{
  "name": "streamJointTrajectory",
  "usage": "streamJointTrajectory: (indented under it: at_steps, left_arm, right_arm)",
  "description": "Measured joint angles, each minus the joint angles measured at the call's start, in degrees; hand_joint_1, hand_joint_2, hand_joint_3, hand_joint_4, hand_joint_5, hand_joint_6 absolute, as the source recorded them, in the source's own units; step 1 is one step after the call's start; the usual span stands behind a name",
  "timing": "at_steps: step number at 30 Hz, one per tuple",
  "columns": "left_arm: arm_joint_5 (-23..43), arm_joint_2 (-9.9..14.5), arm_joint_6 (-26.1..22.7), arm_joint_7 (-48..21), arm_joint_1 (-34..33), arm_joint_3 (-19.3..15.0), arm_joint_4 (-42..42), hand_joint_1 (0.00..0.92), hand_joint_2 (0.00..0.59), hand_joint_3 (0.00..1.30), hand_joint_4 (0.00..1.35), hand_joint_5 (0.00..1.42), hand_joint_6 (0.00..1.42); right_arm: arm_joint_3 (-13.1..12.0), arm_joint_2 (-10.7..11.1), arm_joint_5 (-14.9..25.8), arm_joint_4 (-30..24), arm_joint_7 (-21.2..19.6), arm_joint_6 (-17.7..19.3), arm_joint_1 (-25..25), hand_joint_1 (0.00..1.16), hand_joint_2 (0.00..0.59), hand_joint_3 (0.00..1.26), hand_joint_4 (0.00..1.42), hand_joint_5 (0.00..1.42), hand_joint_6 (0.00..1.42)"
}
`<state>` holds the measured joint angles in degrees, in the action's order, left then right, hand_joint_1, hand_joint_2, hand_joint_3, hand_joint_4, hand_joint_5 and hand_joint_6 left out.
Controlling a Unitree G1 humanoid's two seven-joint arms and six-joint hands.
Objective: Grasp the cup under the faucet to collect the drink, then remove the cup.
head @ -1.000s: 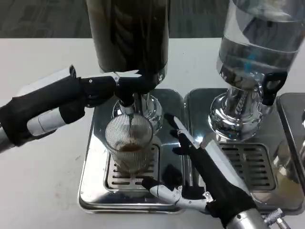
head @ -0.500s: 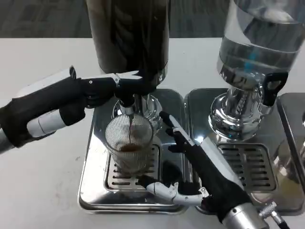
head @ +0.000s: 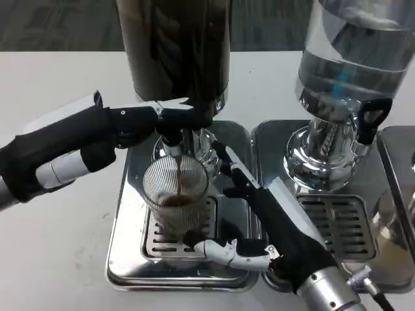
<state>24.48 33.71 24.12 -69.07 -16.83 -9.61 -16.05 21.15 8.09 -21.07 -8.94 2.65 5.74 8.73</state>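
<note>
A: So where's the cup (head: 176, 194) vs our hands?

B: It stands upright on the drip tray (head: 126, 227) grate, right under the faucet (head: 170, 139) of the dark dispenser (head: 174, 48). Our right hand (head: 249, 217) is just beside it, to its right, w/ fingers apart. One finger (head: 224, 249) curls low round the front of the base, another reaches up past the rim on the right side. We can't tell if they're touching the glass yet; nothing gripped as far as we see.

A: And the left hand (head: 139, 123)?

B: Up at the faucet, fingers nearly straight, pressing on the tap lever, above the cup. So the right hand's the nearer one for the grasp. Cup's axis is vertical, so we'd close in sideways from the right.

A: How's the cup look?

B: Clear ribbed glass, open top, a little brown drink at the bottom, mostly unfilled. We judge it's smooth & slippery, needs a firm wrap.
</note>
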Motion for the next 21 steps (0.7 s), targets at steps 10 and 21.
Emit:
streamJointTrajectory:
  at_steps: [10, 21]
  left_arm:
    - [0.1, 0.2, -0.8, 0.0, 0.3, -0.1, 0.8, 0.000, 0.049, 0.26, 0.07, 0.14, 0.05]
    - [0.1, 0.3, -1.7, 0.6, 0.9, -0.1, 1.9, 0.000, 0.049, 0.26, 0.07, 0.14, 0.05]
  right_arm:
    - [0.8, -0.9, 0.1, 0.7, 0.9, 0.0, -1.9, 0.93, 0.181, 0.00, 0.00, 0.06, 0.18]
    - [0.9, -1.0, 0.1, 0.7, 1.0, 0.0, -2.0, 0.95, 0.183, 0.00, 0.00, 0.06, 0.19]
